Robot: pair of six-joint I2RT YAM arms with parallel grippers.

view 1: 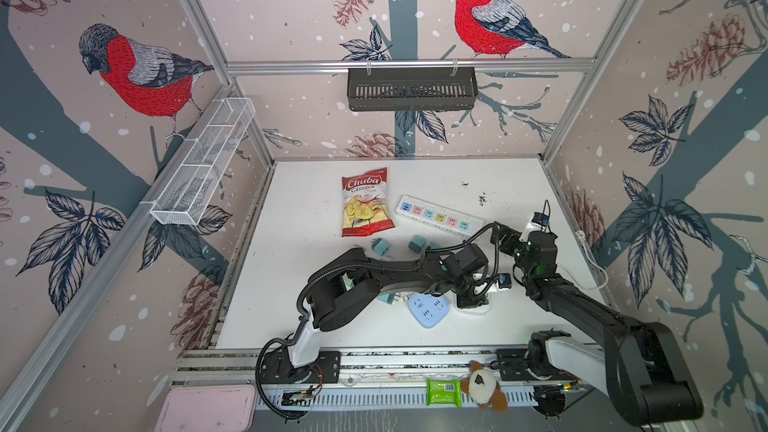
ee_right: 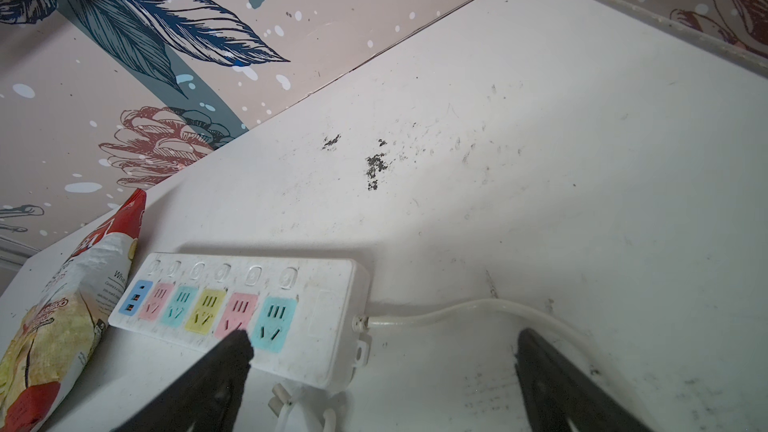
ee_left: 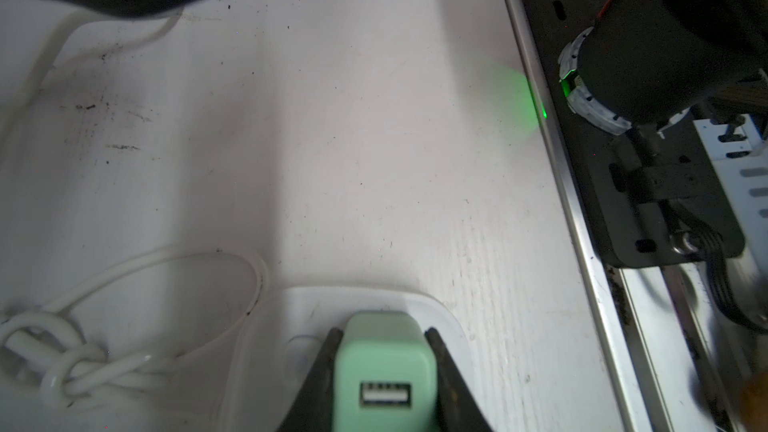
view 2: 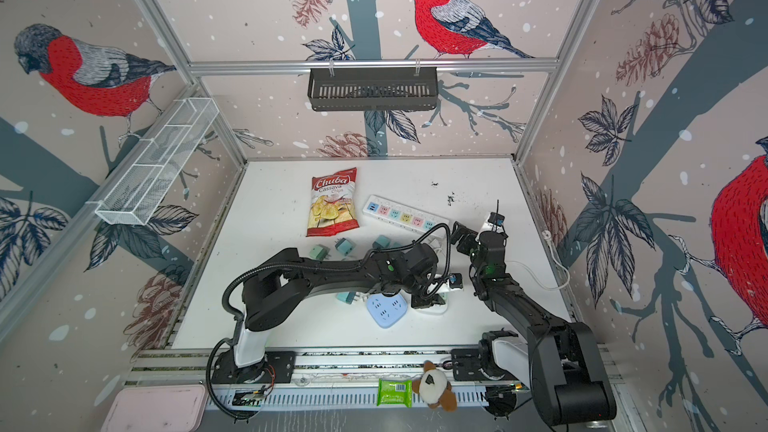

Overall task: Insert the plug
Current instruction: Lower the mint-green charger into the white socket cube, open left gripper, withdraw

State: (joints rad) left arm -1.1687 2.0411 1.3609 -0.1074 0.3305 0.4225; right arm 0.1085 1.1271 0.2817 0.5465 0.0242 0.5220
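Plug (ee_left: 384,367) sits pinched in left hand (ee_left: 383,332) over white socket block (ee_left: 415,301).

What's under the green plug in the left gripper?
A white socket block sits beneath the green plug, which the left gripper is shut on. The plug's body covers its prongs and the socket holes, so whether they are seated can't be told.
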